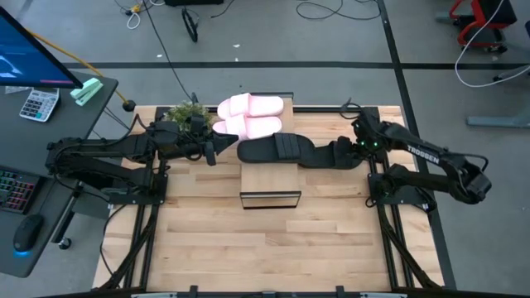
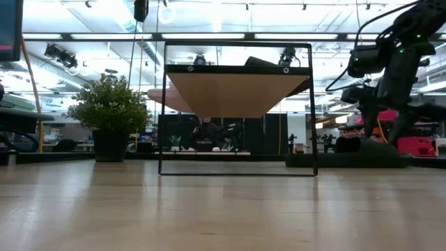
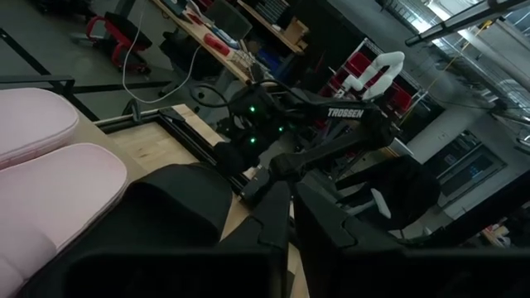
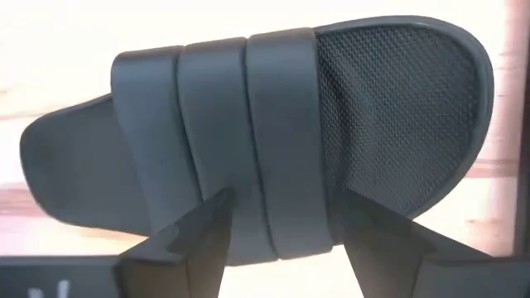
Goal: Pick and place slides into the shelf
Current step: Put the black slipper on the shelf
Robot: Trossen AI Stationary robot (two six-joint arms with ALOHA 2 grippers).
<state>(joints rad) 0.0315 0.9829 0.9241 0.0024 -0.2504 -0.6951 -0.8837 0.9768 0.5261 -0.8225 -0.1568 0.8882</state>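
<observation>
The shelf (image 1: pixel 269 178) stands mid-table, and its plank shows from below in the low view (image 2: pixel 237 90). The pale pink pair (image 1: pixel 248 116) (image 3: pixel 50 174) lies side by side on its far end. One black slide (image 1: pixel 273 150) (image 4: pixel 273 124) (image 3: pixel 166 215) lies across the plank just nearer, strap up. The second black slide lies on the table right of the shelf. My right gripper (image 1: pixel 350 153) (image 4: pixel 283 223) is open above it. My left gripper (image 1: pixel 213 151) (image 3: pixel 288 215) is shut, just left of the shelf and short of the first slide's end. My right gripper's open fingers (image 4: pixel 207 228) stand at the second black slide's strap (image 4: pixel 273 240). I cannot tell whether they touch it. The slide lies flat on the tabletop.
A small potted plant (image 1: pixel 184 112) (image 2: pixel 111 111) stands by the shelf's far left corner, next to my left arm. The near half of the shelf plank and the slatted tabletop (image 1: pixel 265 248) in front of it are bare. A desk with calculator (image 1: pixel 37 103) lies beyond the table's left edge.
</observation>
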